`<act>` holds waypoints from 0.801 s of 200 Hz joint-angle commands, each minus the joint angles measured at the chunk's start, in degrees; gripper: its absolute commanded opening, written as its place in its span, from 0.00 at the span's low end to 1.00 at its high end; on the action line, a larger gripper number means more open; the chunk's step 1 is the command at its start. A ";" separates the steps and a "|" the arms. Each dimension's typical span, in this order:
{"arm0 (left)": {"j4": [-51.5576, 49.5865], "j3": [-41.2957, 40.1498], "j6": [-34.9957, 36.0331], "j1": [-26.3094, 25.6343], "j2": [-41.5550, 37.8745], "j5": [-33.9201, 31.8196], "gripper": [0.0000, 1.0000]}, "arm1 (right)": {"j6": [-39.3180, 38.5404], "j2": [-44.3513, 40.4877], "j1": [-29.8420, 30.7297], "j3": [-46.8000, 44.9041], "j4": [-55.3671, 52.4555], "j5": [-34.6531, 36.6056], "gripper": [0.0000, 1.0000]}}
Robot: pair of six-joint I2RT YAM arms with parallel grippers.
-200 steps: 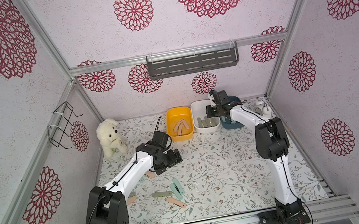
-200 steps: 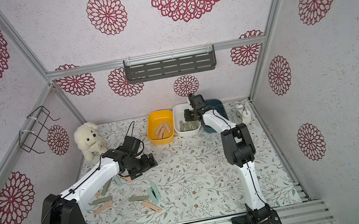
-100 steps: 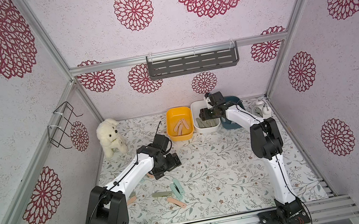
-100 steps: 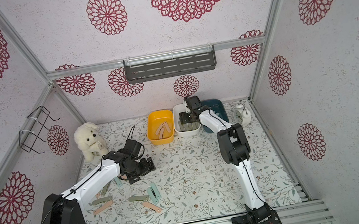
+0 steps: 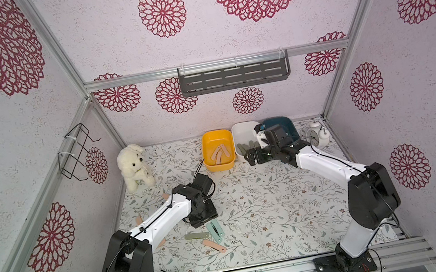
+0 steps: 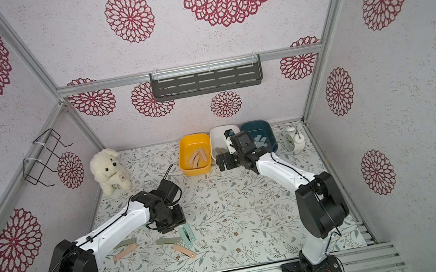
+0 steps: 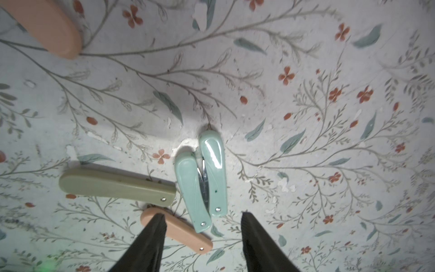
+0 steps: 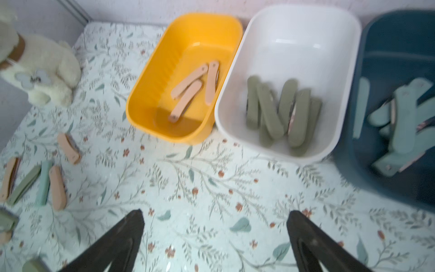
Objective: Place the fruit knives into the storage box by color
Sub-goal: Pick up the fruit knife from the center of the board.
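In the left wrist view my left gripper hangs open just over the table. The ends of two mint fruit knives lie between its fingers. A peach knife runs under one finger, and an olive knife lies beside it. My right gripper is wide open and empty, in front of the white storage box. The white one holds several olive knives. The yellow one holds three peach knives. The dark teal one holds mint knives.
A white plush dog sits at the back left and an alarm clock at the back right. More loose knives lie left of the left arm. A grey shelf and a wire rack hang on the walls.
The right gripper has opened and drawn back from over the tubs toward the front. The left gripper has moved nearer, over the mint knives, and its jaws have narrowed.
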 commanded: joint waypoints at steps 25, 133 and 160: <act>1.46 -2.38 -2.28 -1.02 0.99 -0.32 0.43 | 3.19 -5.39 1.07 -10.79 4.10 -1.87 0.99; 6.66 -4.12 -2.02 -2.51 7.99 0.64 0.27 | 3.16 -5.31 1.16 -11.85 5.74 -4.08 0.99; 7.10 -4.47 -1.74 -2.66 9.02 0.45 0.25 | 3.23 -4.89 1.13 -11.68 5.79 -4.28 0.99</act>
